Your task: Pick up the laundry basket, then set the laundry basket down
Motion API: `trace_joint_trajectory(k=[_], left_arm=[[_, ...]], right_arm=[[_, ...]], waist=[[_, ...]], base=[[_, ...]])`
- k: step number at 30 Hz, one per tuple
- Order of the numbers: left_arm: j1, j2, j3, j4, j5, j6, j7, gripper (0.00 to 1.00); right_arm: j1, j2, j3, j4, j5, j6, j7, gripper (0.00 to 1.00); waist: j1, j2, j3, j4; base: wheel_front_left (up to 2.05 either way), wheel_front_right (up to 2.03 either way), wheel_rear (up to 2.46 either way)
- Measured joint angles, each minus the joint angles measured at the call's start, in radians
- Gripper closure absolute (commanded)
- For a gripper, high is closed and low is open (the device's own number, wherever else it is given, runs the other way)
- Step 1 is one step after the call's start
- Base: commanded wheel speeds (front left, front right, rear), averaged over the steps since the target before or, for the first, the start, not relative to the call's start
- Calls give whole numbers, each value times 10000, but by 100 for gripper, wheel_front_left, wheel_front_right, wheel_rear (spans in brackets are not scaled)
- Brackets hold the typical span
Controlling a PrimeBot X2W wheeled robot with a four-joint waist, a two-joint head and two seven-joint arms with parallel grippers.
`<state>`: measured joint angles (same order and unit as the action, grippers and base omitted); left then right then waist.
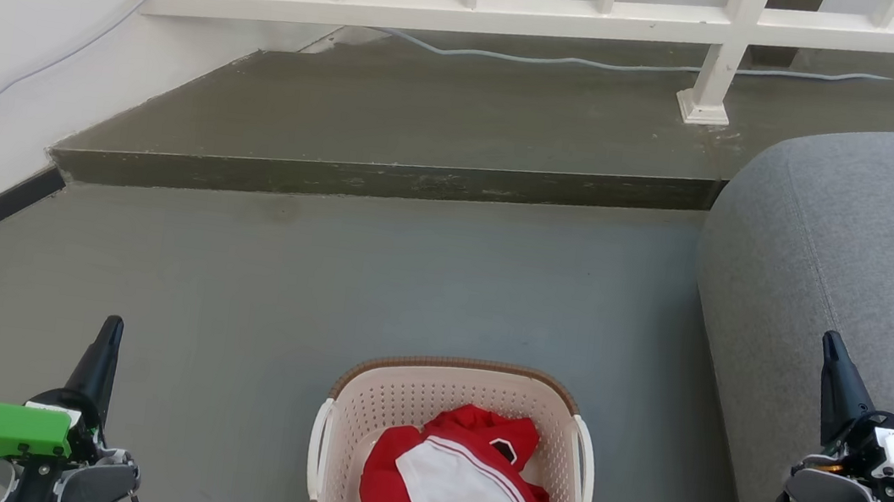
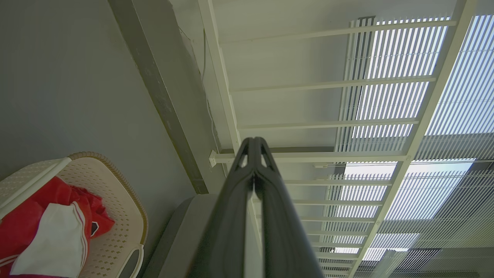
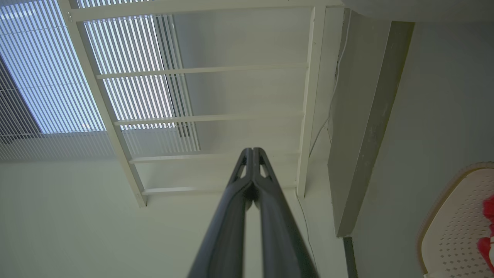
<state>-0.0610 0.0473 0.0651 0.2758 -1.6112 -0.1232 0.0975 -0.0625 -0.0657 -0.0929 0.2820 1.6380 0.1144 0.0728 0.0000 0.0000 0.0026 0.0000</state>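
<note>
The laundry basket (image 1: 395, 398) stands on the grey floor at the bottom middle of the head view, cream with perforated walls, a brown rim and white loop handles on its left and right sides. Red and white clothes (image 1: 460, 491) lie inside it. My left gripper (image 1: 112, 322) is shut and empty, well to the basket's left. To the basket's right my right gripper (image 1: 830, 339) is shut too, with nothing in it, in front of the sofa. The left wrist view has the laundry basket (image 2: 115, 216) at its lower left; the basket (image 3: 447, 231) sits at the lower right edge of the right wrist view.
A grey sofa (image 1: 865, 251) fills the right side, close to the basket. Beyond the open floor runs a raised concrete step (image 1: 387, 180) with a white railing (image 1: 459, 9) and a loose cable (image 1: 606, 64). A white wall (image 1: 1, 60) with a dark baseboard is at the left.
</note>
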Motion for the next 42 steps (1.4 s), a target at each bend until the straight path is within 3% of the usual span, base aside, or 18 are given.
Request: trace_joint_trajectory(k=[42], left_arm=[[0, -4, 12, -2, 0, 0, 0, 100]], right_arm=[[-5, 15, -27, -10, 0, 0, 73, 100]], waist=[[0, 0, 2, 0]], base=[[0, 0, 0]])
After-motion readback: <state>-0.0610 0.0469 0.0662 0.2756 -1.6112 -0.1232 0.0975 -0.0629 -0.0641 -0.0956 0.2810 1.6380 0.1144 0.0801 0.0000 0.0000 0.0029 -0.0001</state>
